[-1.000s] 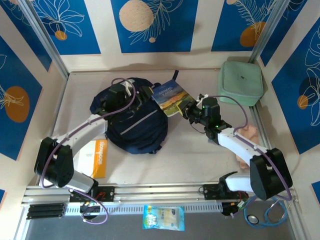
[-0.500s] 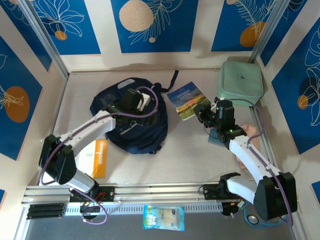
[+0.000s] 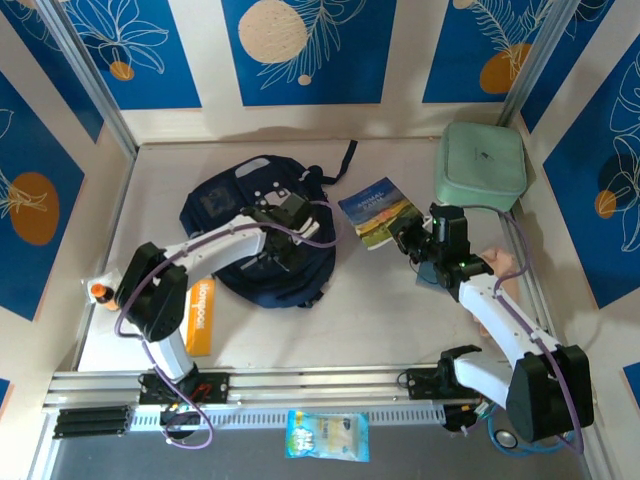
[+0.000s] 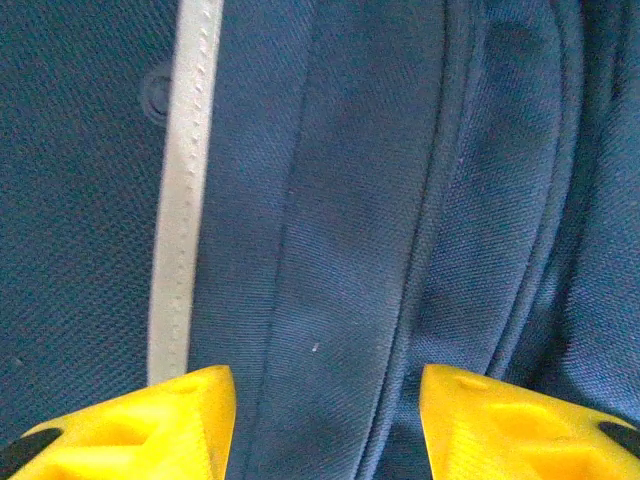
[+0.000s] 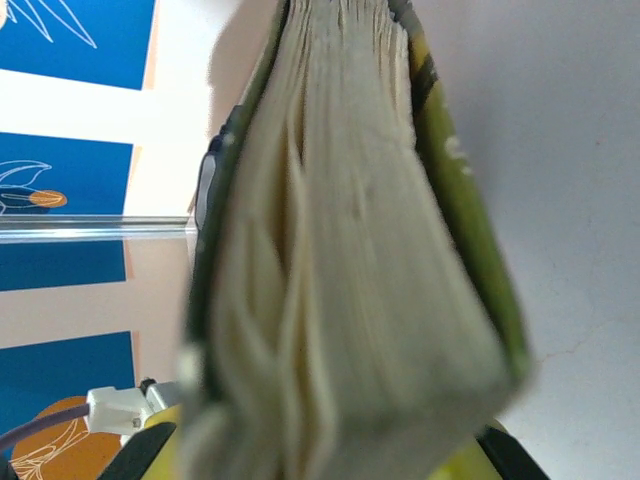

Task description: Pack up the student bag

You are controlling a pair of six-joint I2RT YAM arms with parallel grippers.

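L fingers (image 3: pixel 298 232) are standing parted, tips down on the student bag (image 3: pixel 225 205). Navy cloth is running between them, w/ the grey stripe (image 4: pixel 180 200) under one tip. They seem to be gripping nothing yet, though the close view is making that hard to judge. R fingers (image 3: pixel 400 236) are clenching the book (image 5: pixel 340 250) by one edge, pages fanning loose above the grip.

Risks:
- L fingers may be closing on flat cloth, not a seam or zip pull. They'd pinch a thin fold and slip off, or be hauling the whole bag along the bench (image 3: pixel 380 310) instead of opening it.
- No open mouth is showing under or beside the L fingers. A book coming across would be butting against shut fabric.
- The book is hanging from an edge grip, so its weight could be levering it down or twisting it out.
- The R fingers are sitting near the L ones, so the arms could be clashing on approach.

The bag is lying slumped directly under the L fingers, well off to the L side of the R fingers. It's navy weave w/ stitched grey striping and soft ridged seams. White marks are showing on the pocket beyond the L fingers, and a black strap is trailing past that.
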